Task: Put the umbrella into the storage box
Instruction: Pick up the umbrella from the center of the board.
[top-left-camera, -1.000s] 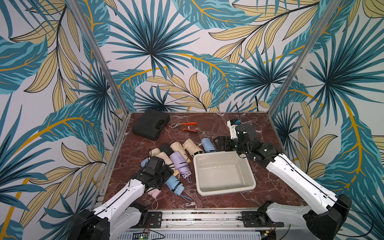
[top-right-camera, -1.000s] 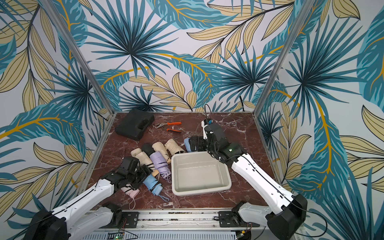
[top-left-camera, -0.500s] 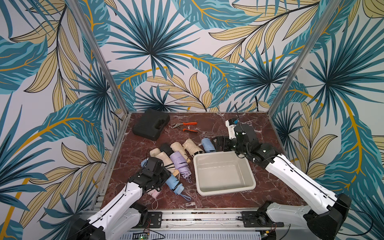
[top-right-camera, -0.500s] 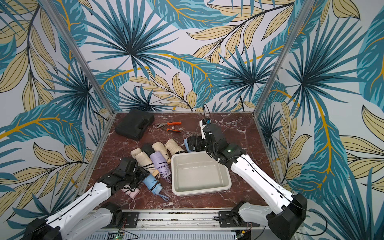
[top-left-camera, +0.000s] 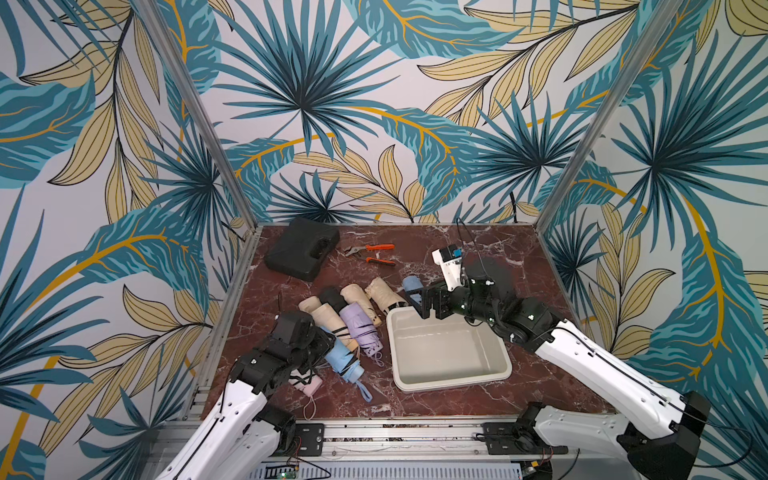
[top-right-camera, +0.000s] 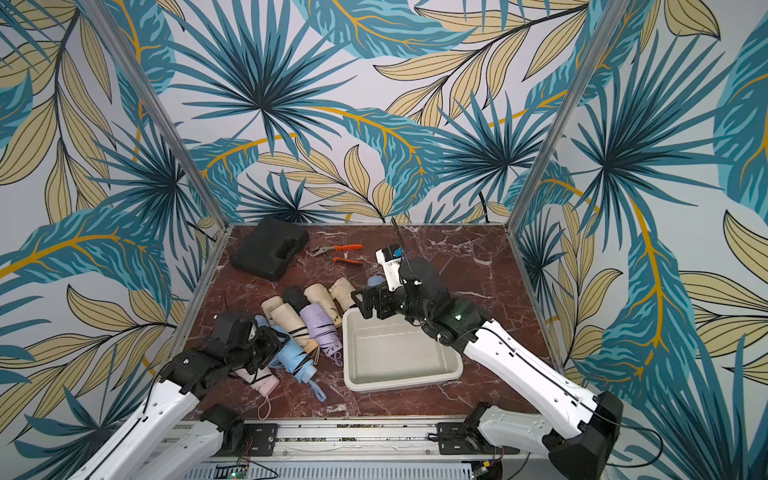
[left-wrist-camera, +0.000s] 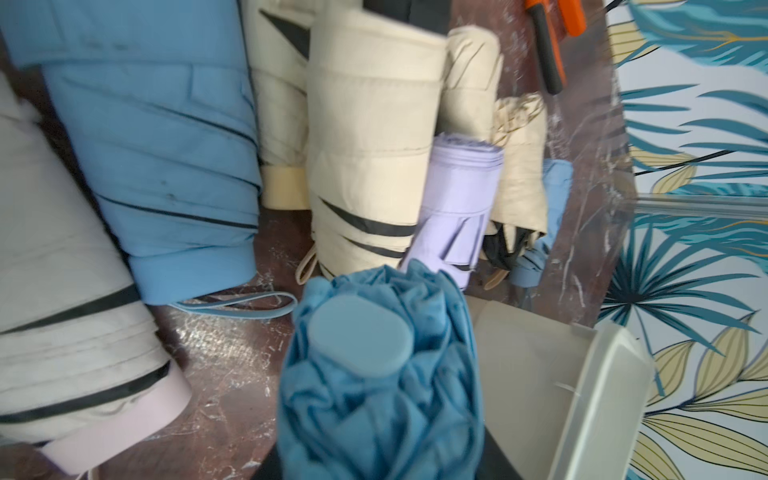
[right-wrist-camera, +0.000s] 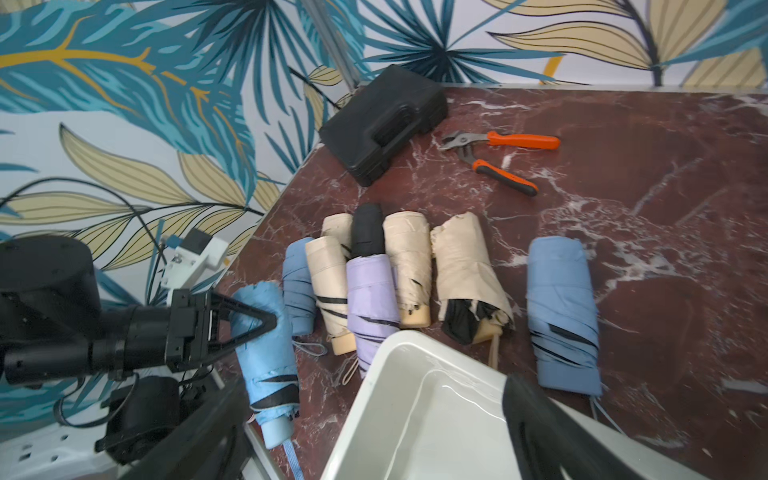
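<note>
A light blue folded umbrella (top-left-camera: 343, 360) lies at the near left of the pile, and my left gripper (top-left-camera: 326, 344) is shut on its far end. In the right wrist view its black fingers (right-wrist-camera: 249, 320) clamp that umbrella (right-wrist-camera: 266, 357). In the left wrist view the umbrella's capped tip (left-wrist-camera: 361, 340) fills the space between the jaws. Whether it is off the table I cannot tell. The white storage box (top-left-camera: 453, 380) stands right of the pile, with nothing in it. My right gripper (top-left-camera: 428, 306) hovers open over its far left corner (right-wrist-camera: 374, 361).
Several more folded umbrellas, beige (top-left-camera: 332, 322), purple (top-left-camera: 359, 328), black (top-left-camera: 332, 296) and darker blue (top-left-camera: 411, 284), lie between the grippers. A black moulded case (top-left-camera: 301, 249) and orange-handled pliers (top-left-camera: 374, 253) sit at the back. Patterned walls close in three sides.
My left gripper has closed on the light blue umbrella. My right gripper has drifted a little nearer and to the left, over the box's far corner, still open.
</note>
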